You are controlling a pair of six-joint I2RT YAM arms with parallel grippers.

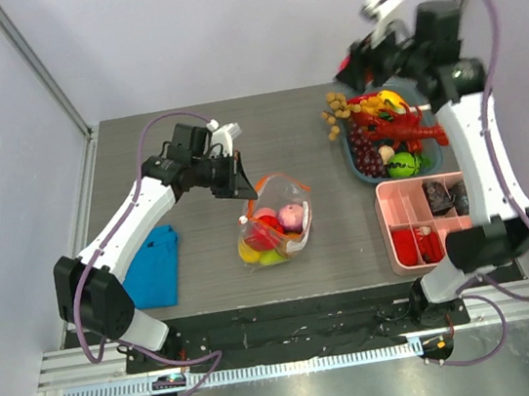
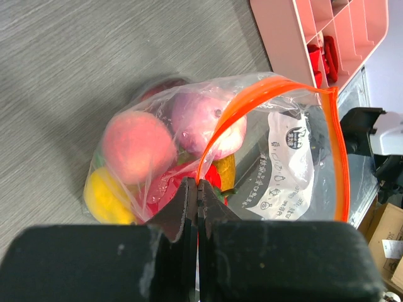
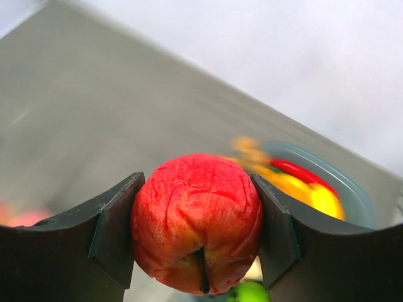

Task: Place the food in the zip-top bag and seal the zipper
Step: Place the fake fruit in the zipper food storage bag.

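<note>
1. The zip-top bag [image 1: 272, 218] sits about mid-tabletop [image 1: 351, 250], crinkly and bulging. Food is packed inside: a peachy-orange fruit [image 2: 138, 148], a pink one [image 2: 198, 116] and a yellow one [image 2: 107, 198] are squashed together, with something red under them.
2. The zipper [image 2: 340, 157] isn't sealed. The orange strip curves up in a big loop with the mouth gaping, and the white label [image 2: 286, 170] shows through the plastic.
3. The left gripper [image 2: 197, 187] is clamped fully closed on one end of the zipper, holding that edge of the bag up.
4. The right gripper [image 3: 197, 182] is well away from the bag, raised at the back right of the tabletop. Its jaws are spread about fruit-wide and squeezing a red apple [image 3: 197, 223], with a finger touching each side.
5. Just by it is a blue bowl [image 1: 351, 161] holding a red lobster toy [image 1: 407, 127] and dark grapes [image 1: 366, 149].
6. A pink divided tray [image 1: 394, 209] sits on the near side of the bowl.
7. A folded blue cloth [image 1: 154, 265] lies left of the bag, beside the left arm.
</note>
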